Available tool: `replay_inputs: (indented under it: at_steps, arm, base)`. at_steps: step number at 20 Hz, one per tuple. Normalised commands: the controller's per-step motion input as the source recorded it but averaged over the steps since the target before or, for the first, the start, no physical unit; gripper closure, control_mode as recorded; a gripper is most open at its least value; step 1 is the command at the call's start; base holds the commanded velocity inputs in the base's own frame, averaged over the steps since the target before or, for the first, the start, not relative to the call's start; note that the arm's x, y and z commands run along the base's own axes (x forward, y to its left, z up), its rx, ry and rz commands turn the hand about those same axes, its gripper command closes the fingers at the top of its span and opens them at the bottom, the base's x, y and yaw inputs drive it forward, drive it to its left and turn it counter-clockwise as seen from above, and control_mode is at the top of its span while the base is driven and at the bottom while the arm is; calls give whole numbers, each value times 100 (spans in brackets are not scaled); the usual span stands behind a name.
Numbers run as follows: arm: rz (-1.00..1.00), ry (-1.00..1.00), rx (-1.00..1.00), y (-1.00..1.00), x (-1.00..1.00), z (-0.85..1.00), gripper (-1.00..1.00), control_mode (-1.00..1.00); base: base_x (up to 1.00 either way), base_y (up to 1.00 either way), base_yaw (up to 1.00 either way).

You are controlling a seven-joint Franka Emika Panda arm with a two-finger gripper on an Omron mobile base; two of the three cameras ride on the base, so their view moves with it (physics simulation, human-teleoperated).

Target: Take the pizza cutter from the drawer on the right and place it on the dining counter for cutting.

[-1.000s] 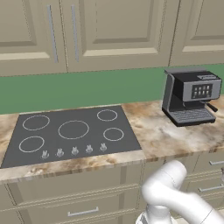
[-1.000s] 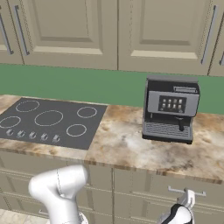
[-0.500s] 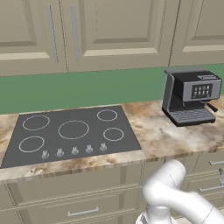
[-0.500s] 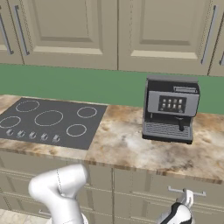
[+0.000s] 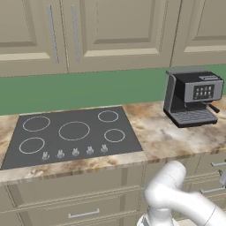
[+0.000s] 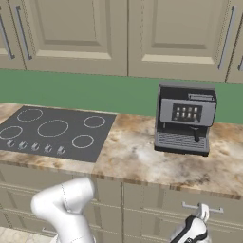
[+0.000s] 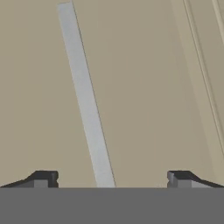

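Note:
The drawer (image 6: pixel 156 209) is a closed beige front under the marbled counter, right of the cooktop. Its silver bar handle (image 6: pixel 190 206) runs across it. My gripper (image 6: pixel 203 214) is right at that handle, at the bottom right of the right base view. In the hand view the handle (image 7: pixel 85 96) crosses the drawer front (image 7: pixel 153 87) as a slanted grey strip. It passes between the two dark fingertips (image 7: pixel 43 178) of my gripper (image 7: pixel 111 178), which is open and holds nothing. The pizza cutter is hidden. The dining counter is out of view.
A black cooktop (image 5: pixel 73 132) is set in the marbled counter (image 6: pixel 137 156), and a coffee machine (image 6: pixel 185 118) stands to its right. Beige upper cabinets (image 5: pixel 114 31) hang above a green wall. More drawer fronts (image 5: pixel 75 207) run under the counter.
In the right base view the hand has crept slightly up and left toward the drawer handle. The jaws stay open, and the drawer stays closed.

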Motion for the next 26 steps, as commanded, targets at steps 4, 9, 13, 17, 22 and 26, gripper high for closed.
replay_inputs:
  at_steps: [4, 9, 13, 17, 22, 26]
  arm:
    - [0, 0, 0, 0, 11, -25, -100, -100]
    - [0, 0, 0, 0, 5, -26, -100, -100]
    - [0, 0, 0, 0, 8, -20, -100, -100]
    - [0, 0, 0, 0, 11, -13, -100, -100]
    - [0, -2, 0, 0, 12, -7, -100, -100]
    - [0, -1, 0, 0, 20, -12, -100, -100]
  base:
    - [0, 0, 0]
    - [0, 0, 0]
    - [0, 0, 0]
    - [0, 0, 0]
    - [0, 0, 0]
    - [0, 0, 0]
